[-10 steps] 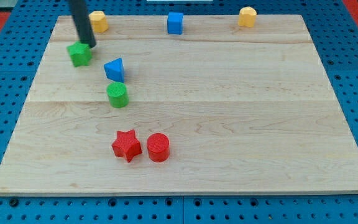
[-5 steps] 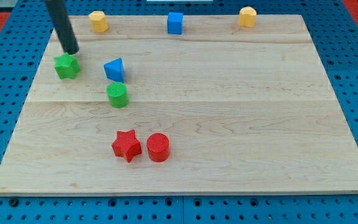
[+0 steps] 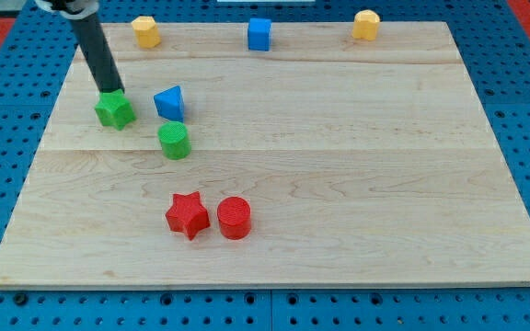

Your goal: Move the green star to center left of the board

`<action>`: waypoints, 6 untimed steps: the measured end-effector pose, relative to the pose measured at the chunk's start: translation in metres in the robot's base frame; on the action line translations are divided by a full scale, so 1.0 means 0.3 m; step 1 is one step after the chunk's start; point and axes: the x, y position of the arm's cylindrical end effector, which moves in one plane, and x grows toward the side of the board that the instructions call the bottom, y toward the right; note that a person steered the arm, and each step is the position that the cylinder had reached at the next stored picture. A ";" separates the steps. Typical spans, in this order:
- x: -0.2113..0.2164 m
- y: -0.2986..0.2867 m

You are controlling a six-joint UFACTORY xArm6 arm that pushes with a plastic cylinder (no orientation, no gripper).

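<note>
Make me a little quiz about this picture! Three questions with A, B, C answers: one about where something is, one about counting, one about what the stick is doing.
1. Where is the green star?
A. upper left part of the board
B. bottom right corner
C. beside the red star

2. How many red blocks are there?
A. one
B. two
C. four

3. What is my tip doing?
A. resting against the green star's top edge
B. pressing on the red cylinder
C. hanging off the board

Answers:
1 A, it sits left of the blue block.
2 B, the red star and red cylinder.
3 A, the rod ends right at the star.
</note>
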 end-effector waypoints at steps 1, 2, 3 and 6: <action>0.080 0.016; 0.058 0.125; 0.082 0.155; 0.102 0.115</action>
